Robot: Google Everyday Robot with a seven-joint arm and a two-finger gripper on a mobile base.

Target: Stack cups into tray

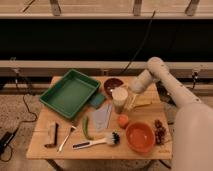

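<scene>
Cream-white cup (120, 98) and green tray (67, 95) share a wooden table (42, 122), and the cup stands outside the tray, upright, off to its right.

Nearest me, well in front of the tray, lie a wooden block (51, 134), a pale utensil (66, 138) and a brush with dark bristles (97, 142). Farther right of the tray along that same near edge sits an orange bowl (139, 137), with a dark bunch of grapes (160, 131) just beyond it.

A step back, a green pod (86, 127) and a grey sheet (103, 116) lie just off the tray's near right corner, and a small orange fruit (123, 121) sits to their right.

A teal sponge (97, 100) rests against the tray's right side. Next comes the cream-white cup, and the gripper (131, 96) is close against the side of the cup away from the tray, its pale arm coming in from the right. Whether it grips the cup or only sits beside it, I cannot tell. A yellow item (141, 103) lies under the arm.

Behind the cup, level with the tray's far right corner, sits a dark maroon bowl (113, 86).
</scene>
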